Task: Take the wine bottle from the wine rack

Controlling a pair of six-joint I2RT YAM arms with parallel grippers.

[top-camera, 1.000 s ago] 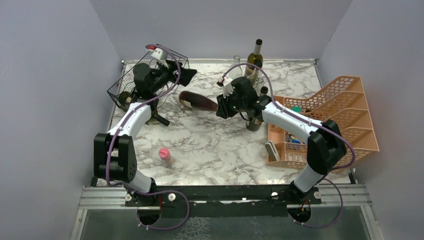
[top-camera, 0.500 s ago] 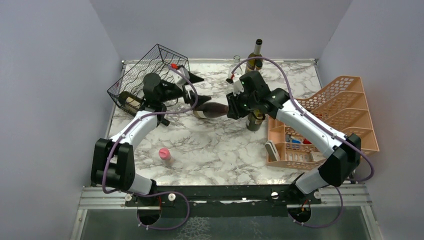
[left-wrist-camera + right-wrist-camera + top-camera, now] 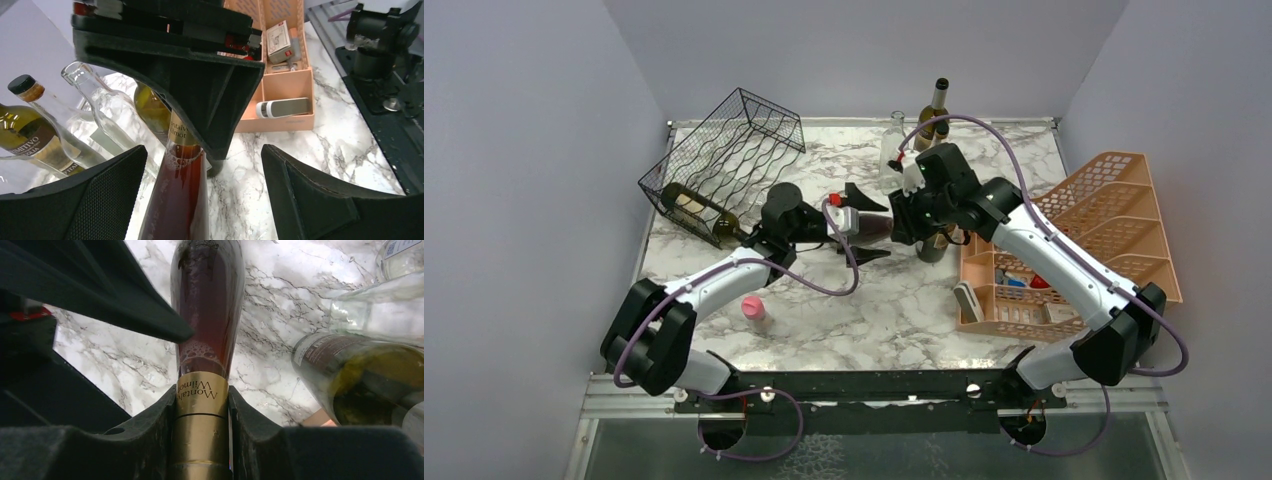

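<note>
The left arm has swung away from the wine rack (image 3: 734,140). The left fingers (image 3: 310,200) are wide open on both sides of the wine bottle (image 3: 206,315), which has a red-brown body. The right fingers (image 3: 150,437) clamp its gold neck over the table (image 3: 874,300).

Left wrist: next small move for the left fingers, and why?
Probably close the left fingers on the bottle: they stand open on both sides of its body, while the right fingers hold only its foil neck.
</note>
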